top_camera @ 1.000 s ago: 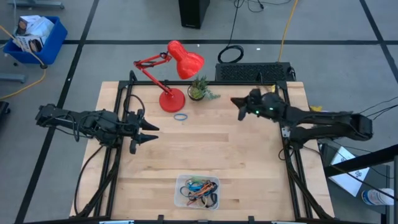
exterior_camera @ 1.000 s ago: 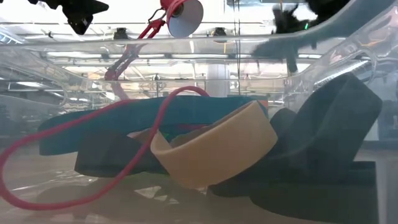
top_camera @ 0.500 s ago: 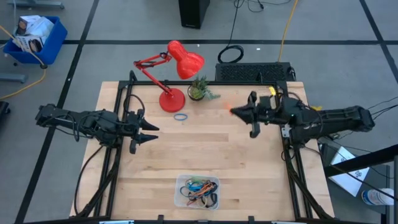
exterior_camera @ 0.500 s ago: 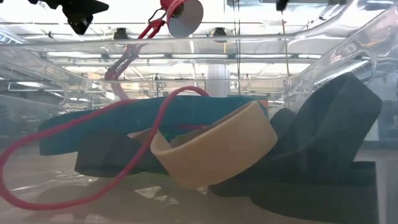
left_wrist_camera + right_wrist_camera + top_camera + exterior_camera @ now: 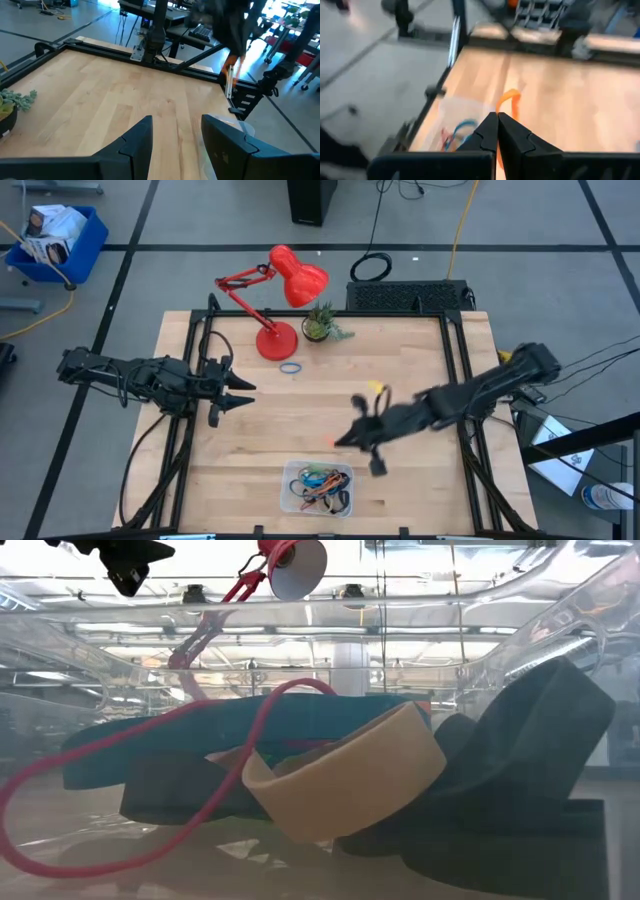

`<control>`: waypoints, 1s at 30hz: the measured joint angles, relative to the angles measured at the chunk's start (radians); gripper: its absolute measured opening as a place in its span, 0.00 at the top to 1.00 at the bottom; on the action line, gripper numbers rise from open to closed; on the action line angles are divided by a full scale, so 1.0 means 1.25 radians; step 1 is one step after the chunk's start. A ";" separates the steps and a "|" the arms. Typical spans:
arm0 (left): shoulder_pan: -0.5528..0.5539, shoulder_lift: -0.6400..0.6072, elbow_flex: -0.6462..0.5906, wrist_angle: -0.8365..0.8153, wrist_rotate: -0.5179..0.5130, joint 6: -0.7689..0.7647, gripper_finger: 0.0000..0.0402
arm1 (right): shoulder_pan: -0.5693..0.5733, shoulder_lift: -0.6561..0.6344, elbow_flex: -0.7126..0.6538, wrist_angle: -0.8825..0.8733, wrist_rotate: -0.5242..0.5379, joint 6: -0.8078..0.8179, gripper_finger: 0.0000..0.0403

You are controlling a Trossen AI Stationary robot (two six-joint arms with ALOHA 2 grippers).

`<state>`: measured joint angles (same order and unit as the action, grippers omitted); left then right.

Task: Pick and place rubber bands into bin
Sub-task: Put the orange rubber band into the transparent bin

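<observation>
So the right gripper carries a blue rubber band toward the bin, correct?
Not quite: the right wrist view shows the right gripper shut on an orange rubber band, not blue. It does hang near the bin, as the high view shows.

The high view looks straight down on the whole table (image 5: 330, 415). The low view sits level just outside the bin's clear wall, very close to the bands (image 5: 340, 785). Each wrist view looks forward across the table toward the bin (image 5: 450, 117), which all four views share.
</observation>
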<state>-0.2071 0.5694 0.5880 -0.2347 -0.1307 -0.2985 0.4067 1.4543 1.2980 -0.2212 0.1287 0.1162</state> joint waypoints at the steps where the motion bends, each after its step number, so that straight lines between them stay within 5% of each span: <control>1: 0.000 0.000 0.000 0.000 0.000 0.000 0.56 | 0.010 0.024 0.000 0.000 0.000 0.001 1.00; 17: 0.000 0.000 0.000 -0.029 -0.016 0.012 0.56 | 0.084 0.264 0.000 0.018 -0.002 0.081 1.00; 30: 0.000 0.000 0.000 -0.049 -0.029 0.006 0.56 | 0.086 0.348 0.000 0.023 -0.004 0.109 0.99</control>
<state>-0.2070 0.5694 0.5880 -0.2963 -0.1669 -0.2913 0.5137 1.8898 1.2984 -0.1925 0.1239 0.2522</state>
